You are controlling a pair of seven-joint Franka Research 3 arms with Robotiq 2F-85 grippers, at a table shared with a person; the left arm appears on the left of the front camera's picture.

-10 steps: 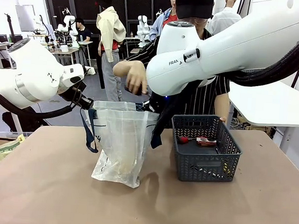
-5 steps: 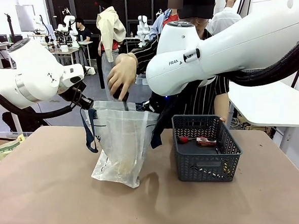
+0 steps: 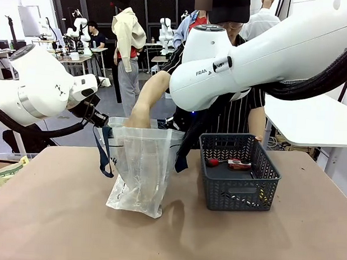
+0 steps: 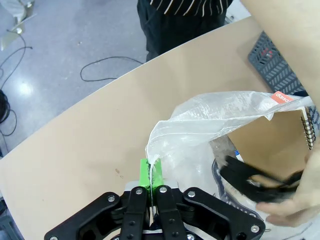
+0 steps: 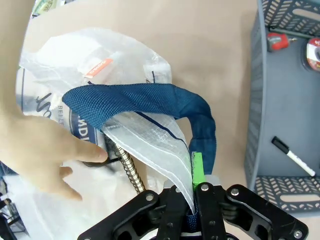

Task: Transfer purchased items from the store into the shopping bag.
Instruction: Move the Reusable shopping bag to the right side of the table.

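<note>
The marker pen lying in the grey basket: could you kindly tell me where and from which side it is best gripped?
Probably best to grip the marker at mid-barrel, coming from straight above and closing across its long axis. It lies flat and diagonal on the floor of the basket, apart from the other items, and the lattice walls would likely block a sideways approach.

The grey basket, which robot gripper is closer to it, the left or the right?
Right. The right gripper pinches the shopping bag at its rim on the side next to the basket; the left gripper pinches the opposite rim, with the bag between it and the basket.
</note>
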